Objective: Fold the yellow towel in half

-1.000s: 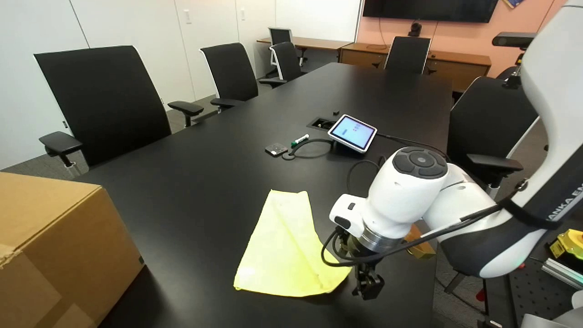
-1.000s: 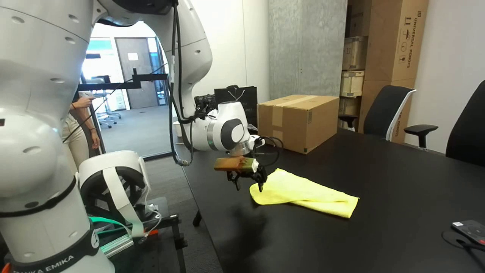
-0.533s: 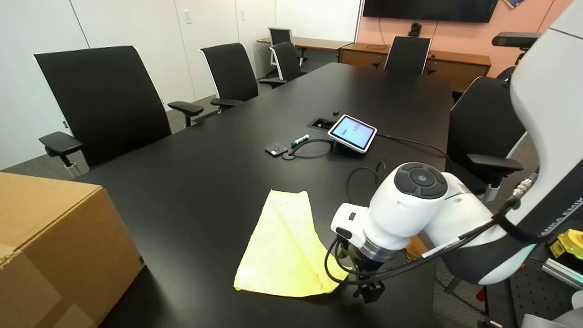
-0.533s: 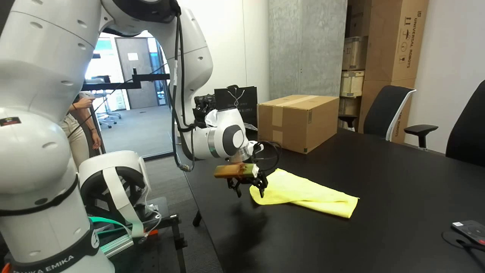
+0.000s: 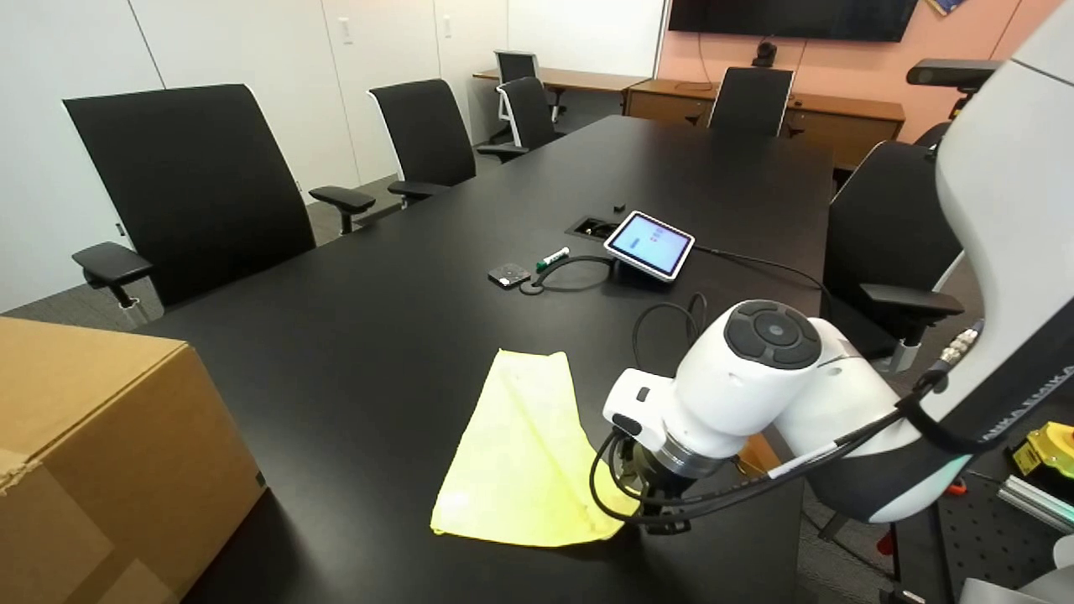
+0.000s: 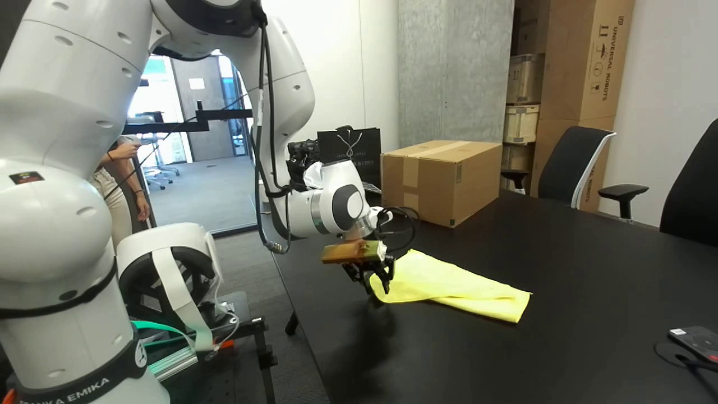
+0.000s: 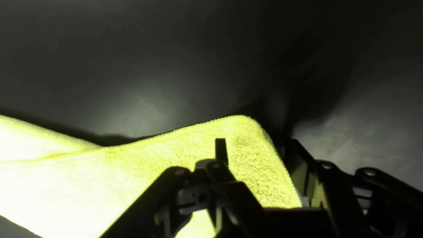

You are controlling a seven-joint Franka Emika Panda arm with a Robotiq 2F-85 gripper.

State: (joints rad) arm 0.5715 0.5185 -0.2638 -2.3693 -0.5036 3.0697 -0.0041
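The yellow towel (image 5: 520, 470) lies on the black table, with one layer laid over part of another along a slanting edge. In an exterior view the towel (image 6: 449, 280) has its rounded corner close to my gripper (image 6: 377, 287). From the wrist, the towel's corner (image 7: 251, 142) shows between the two fingers of my gripper (image 7: 257, 148). The left finger (image 7: 221, 148) stands over the cloth, while the right one is just past the towel's edge. A gap remains between them, and no cloth is pinched. Whether the fingertips touch the towel, I cannot tell. Cables partly cover the gripper (image 5: 667, 524) in an exterior view.
A large cardboard box (image 5: 117, 461) sits on the table across from the arm. Farther along are a tablet (image 5: 650, 245) on a stand with cables, a green-capped marker (image 5: 552, 257) and a small dark square (image 5: 508, 275). A black device (image 6: 698, 341) lies near the tablet.
My gripper has come down and shifted toward the towel's corner. Its fingers have drawn closer together. The towel lies as before.
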